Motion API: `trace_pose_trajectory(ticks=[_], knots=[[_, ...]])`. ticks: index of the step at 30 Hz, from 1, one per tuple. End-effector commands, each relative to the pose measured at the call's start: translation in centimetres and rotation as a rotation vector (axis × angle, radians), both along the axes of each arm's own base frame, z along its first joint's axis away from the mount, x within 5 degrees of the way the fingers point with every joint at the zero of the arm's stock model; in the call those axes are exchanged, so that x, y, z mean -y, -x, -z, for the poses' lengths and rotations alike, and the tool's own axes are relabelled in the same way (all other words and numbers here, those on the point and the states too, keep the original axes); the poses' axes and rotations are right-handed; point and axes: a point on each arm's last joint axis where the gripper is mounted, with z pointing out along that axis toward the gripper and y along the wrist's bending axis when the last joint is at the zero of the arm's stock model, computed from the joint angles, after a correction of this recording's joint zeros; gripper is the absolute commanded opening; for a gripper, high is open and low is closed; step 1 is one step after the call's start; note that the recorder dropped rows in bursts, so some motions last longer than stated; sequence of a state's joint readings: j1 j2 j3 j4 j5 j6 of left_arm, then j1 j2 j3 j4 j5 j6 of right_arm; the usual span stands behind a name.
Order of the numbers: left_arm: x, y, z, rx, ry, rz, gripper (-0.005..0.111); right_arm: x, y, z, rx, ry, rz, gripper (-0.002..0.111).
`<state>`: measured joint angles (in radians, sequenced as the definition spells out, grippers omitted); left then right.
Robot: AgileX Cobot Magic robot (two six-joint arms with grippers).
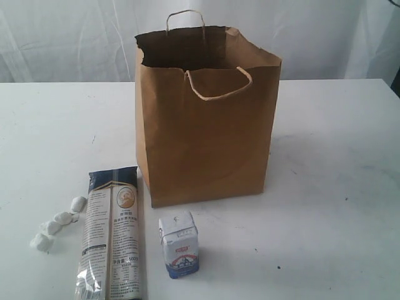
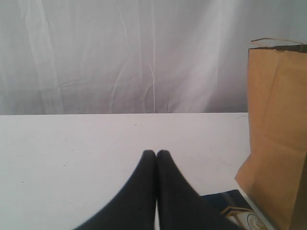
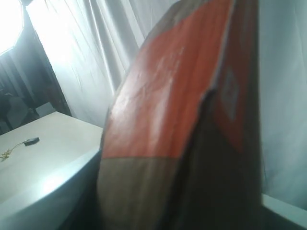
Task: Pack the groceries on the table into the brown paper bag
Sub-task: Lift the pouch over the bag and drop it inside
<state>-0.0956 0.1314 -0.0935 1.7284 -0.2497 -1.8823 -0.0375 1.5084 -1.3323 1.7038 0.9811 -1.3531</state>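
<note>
- The left claw (image 2: 156, 153) is fully closed, its two dark tips pressed together with nothing between them. It is held well above the bare white tabletop (image 1: 337, 175).
- The right claw's jaws cannot be made out. The orange-labelled brown pouch (image 3: 163, 110) fills that wrist view, right up against the claw and well above the tabletop. I judge the claw is clamped on it and carrying it.
- The brown paper bag (image 1: 206, 144) stands upright and open-topped, near the left claw and off to one side of its tips. How close the right claw and its pouch are to the bag cannot be told.
- Not yet packed: the long noodle packet (image 1: 112, 237) lies flat, one end just beside the left claw, between the claw and the foot of the bag. The white wrapped sweets (image 1: 59, 222) sit in a short row touching the packet's far edge. The small white-blue carton (image 1: 179, 245) stands upright in front of the bag.
- The jars and the juice bottle are nowhere on the tabletop. They are probably in the bag, but its inside is too dark to confirm.
- Progress, as a judgement: about halfway. One item is in the air and three wait on the tabletop.
</note>
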Motion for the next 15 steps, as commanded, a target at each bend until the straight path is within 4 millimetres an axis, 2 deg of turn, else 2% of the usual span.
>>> trace_pose_trajectory(ticks=[1, 7, 10, 15], knots=[[0.1, 0.0, 0.1, 0.0, -0.014, 0.016, 0.0, -0.7, -0.2, -0.2, 0.035, -0.019, -0.037, 0.0], [0.1, 0.0, 0.1, 0.001, -0.014, 0.008, 0.0, -2.2, -0.9, 1.2, 0.043, 0.024, -0.09, 0.0], [0.2, 0.1, 0.1, -0.001, -0.015, 0.025, 0.0, -2.9, -1.2, 2.5, 0.044, 0.145, -0.099, 0.0], [0.5, 0.1, 0.2, -0.005, -0.012, 0.062, 0.0, -2.6, -2.1, 4.1, 0.032, 0.326, -0.019, 0.0]])
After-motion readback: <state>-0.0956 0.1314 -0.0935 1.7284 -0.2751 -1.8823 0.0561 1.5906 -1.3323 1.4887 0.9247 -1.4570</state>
